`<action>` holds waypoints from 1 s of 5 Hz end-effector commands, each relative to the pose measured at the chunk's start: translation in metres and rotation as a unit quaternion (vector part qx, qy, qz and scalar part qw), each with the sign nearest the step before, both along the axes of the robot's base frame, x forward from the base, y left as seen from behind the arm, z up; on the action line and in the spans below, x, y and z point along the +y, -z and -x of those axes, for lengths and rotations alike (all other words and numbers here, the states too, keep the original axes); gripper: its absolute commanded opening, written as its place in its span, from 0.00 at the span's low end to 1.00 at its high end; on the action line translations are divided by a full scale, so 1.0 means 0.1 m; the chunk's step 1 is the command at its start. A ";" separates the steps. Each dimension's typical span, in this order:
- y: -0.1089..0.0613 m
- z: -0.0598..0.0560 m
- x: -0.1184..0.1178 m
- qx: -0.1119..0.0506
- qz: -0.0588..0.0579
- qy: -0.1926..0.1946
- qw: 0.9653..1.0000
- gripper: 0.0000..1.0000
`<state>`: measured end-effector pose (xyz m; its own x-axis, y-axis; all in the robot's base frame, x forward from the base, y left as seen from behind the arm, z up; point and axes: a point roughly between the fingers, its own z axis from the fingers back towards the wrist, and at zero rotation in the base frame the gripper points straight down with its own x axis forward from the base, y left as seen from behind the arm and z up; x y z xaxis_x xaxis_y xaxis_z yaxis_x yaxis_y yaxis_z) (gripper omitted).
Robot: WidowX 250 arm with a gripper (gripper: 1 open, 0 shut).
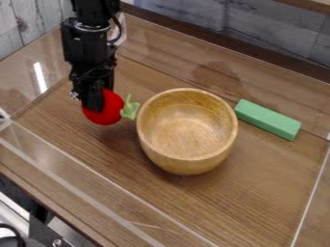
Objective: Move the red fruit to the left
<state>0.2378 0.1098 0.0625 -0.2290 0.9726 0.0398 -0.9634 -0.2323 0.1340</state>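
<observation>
One gripper (pixel 91 94) appears closed on the red fruit (pixel 103 109); a loose pinch could drop it beside the bowl (pixel 187 131).

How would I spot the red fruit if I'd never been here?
Find the big round wooden bowl on the table. Right beside it, under the black gripper, is the red fruit. It's small and bright red with a light green stem, unlike the flat green block.
</observation>
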 end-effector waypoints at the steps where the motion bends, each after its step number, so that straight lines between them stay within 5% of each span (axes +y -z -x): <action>1: -0.33 -0.14 0.16 -0.024 0.008 -0.013 1.000 0.00; 2: -0.55 -0.28 0.39 -0.027 0.018 -0.038 0.999 0.00; 3: -0.62 -0.39 0.69 -0.031 0.014 -0.064 0.997 0.00; 5: -0.54 -0.45 1.07 -0.026 0.019 -0.071 0.997 0.00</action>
